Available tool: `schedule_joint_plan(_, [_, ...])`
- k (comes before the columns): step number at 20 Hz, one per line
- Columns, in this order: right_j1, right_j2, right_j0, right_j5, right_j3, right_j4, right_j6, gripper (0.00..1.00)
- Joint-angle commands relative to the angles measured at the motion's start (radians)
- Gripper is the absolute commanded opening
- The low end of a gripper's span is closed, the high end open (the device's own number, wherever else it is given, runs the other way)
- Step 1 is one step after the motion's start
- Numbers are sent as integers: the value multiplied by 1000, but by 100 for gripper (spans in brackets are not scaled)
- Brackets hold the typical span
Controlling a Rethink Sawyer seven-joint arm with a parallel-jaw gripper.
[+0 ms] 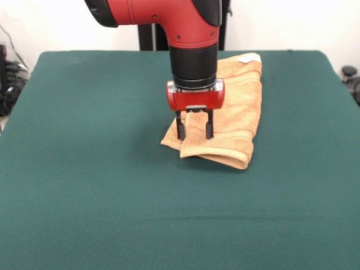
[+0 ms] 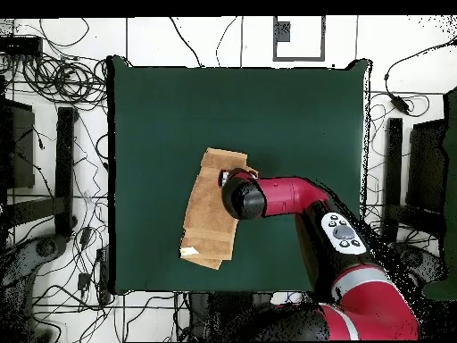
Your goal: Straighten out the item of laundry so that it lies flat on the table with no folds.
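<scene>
Towel (image 1: 239, 107) folded on table (image 1: 84, 185); pincer (image 1: 194, 133) spread, straddling raised near corner.

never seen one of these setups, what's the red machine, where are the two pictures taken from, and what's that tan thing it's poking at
The red and black machine is a robot arm; at its end is a gripper, a two-fingered claw. One picture is taken from across the table, facing the robot. The other looks straight down from above, with the robot's base at the bottom, so the two views are turned half round against each other. On the green table lies one orange-tan towel, folded over on itself into a long strip, with a small white tag at one corner. The gripper is down at the towel's folded end, fingers apart, with a bit of cloth standing between them. Whether it pinches that cloth yet, I cannot tell.
</scene>
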Motion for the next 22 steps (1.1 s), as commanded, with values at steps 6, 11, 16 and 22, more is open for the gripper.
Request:
schedule_joint_plan(6, [-1, 64, 26, 42, -42, -18, -12, 100])
schedule_joint_plan(11, [-4, 76, 14, 19, -32, -22, -11, 100])
schedule_joint_plan(16, [-4, 82, 8, 5, -25, -27, -13, 0])
schedule_joint_plan(22, [-3, 85, 5, -5, -25, -33, -16, 0])
